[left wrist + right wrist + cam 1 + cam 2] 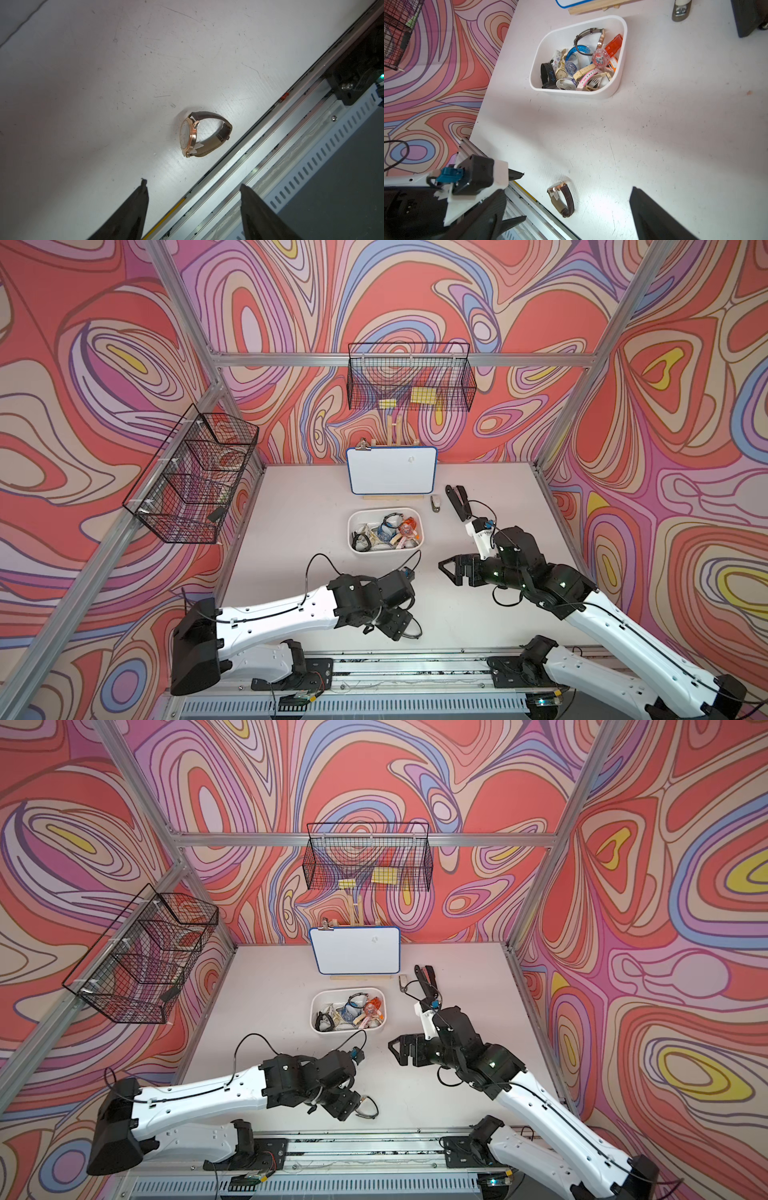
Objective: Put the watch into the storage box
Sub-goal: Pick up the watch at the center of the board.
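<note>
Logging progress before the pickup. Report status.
Left gripper open, empty, near the watch. Right gripper open, empty. Watch on its side on table, outside box. Bare table between watch and box.

A: Where does your watch [561, 199] lie?
B: You have it by the tabletop's [654, 128] railed edge, strap looped, well apart from the storage box [577, 94]; left gripper [523, 195] beside it, jaws parted.

Found left arm [282, 610] stretched inward and low, wrist folded downward. Noted left gripper [192, 184] aimed down, jaws parted, gripping nothing. Found right arm [611, 626] raised, forearm angled inward, wrist turned toward robot's left. Noted right gripper [445, 567] held high, jaws wide apart, gripping nothing.
</note>
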Action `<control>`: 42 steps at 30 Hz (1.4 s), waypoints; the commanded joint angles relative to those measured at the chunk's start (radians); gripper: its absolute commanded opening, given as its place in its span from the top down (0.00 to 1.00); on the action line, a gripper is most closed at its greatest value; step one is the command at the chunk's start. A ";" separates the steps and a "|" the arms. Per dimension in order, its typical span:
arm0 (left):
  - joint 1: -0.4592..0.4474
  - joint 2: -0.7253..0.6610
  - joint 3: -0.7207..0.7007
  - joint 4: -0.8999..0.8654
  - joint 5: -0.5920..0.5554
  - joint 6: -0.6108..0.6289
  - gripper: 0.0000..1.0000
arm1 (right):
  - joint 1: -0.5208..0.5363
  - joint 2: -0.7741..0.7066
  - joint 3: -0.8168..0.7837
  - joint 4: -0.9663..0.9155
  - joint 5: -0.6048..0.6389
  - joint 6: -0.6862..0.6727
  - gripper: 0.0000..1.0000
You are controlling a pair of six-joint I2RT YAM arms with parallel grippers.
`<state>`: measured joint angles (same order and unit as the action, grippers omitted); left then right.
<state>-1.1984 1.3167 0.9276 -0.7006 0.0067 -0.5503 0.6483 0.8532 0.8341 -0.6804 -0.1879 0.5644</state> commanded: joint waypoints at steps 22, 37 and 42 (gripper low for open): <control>-0.013 0.351 0.105 -0.007 -0.053 0.032 0.65 | -0.002 -0.122 -0.013 -0.047 -0.012 0.025 0.02; 0.012 0.406 0.128 -0.030 -0.062 0.045 0.90 | -0.003 -0.179 0.011 -0.057 -0.169 -0.057 0.02; 0.064 0.381 0.119 -0.036 -0.040 0.030 0.91 | -0.003 -0.178 0.070 -0.182 -0.173 -0.089 0.02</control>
<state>-1.1645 1.7149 1.0351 -0.6994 -0.0353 -0.5163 0.6483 0.6811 0.8589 -0.7845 -0.3393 0.5133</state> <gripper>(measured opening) 0.154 0.983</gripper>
